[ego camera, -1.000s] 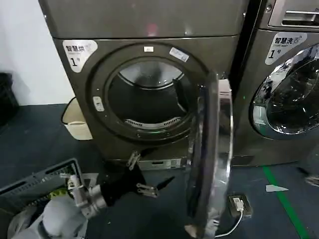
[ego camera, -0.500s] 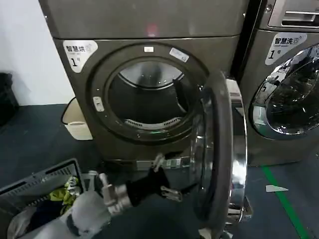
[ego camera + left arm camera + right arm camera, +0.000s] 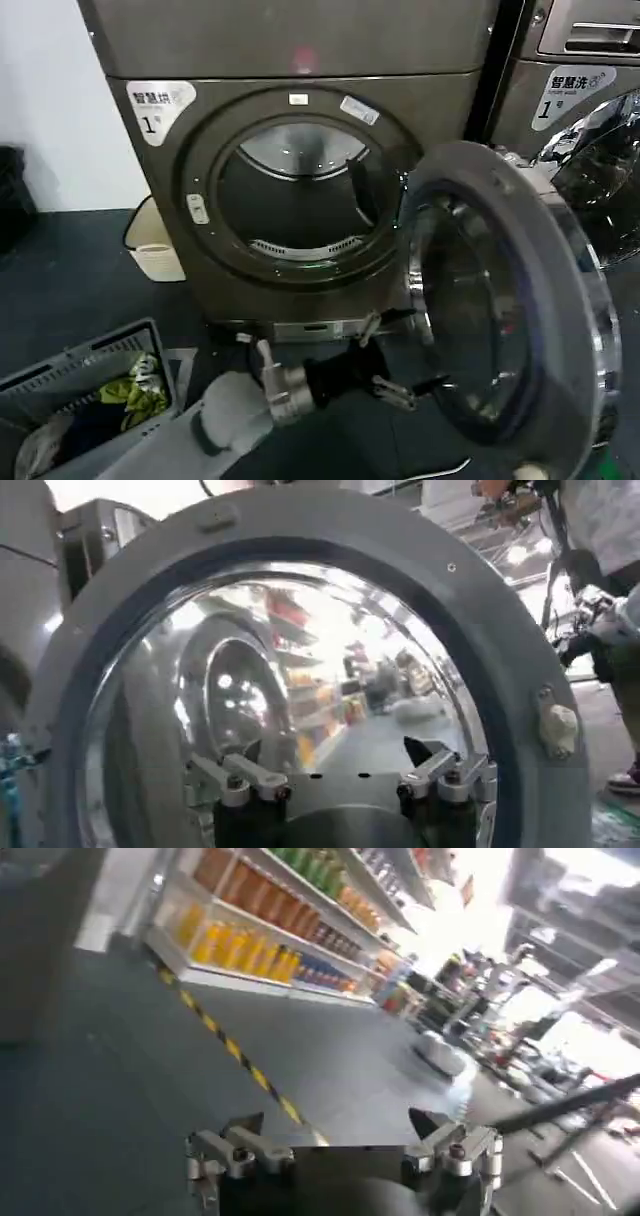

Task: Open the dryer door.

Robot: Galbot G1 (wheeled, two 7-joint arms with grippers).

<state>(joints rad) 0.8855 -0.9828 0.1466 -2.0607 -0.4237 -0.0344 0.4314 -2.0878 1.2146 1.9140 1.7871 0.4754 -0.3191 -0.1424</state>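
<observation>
Laundry corner of a shop: dryer (image 3: 300, 190), stocked shelves (image 3: 280, 918), taped floor.

The left arm (image 3: 235, 412) is pale grey and rounded, ending in a ribbed silver wrist collar and a black gripper (image 3: 398, 372) whose thin metal-linked jaws carry silver pivot screws and dark pointed tips.
</observation>
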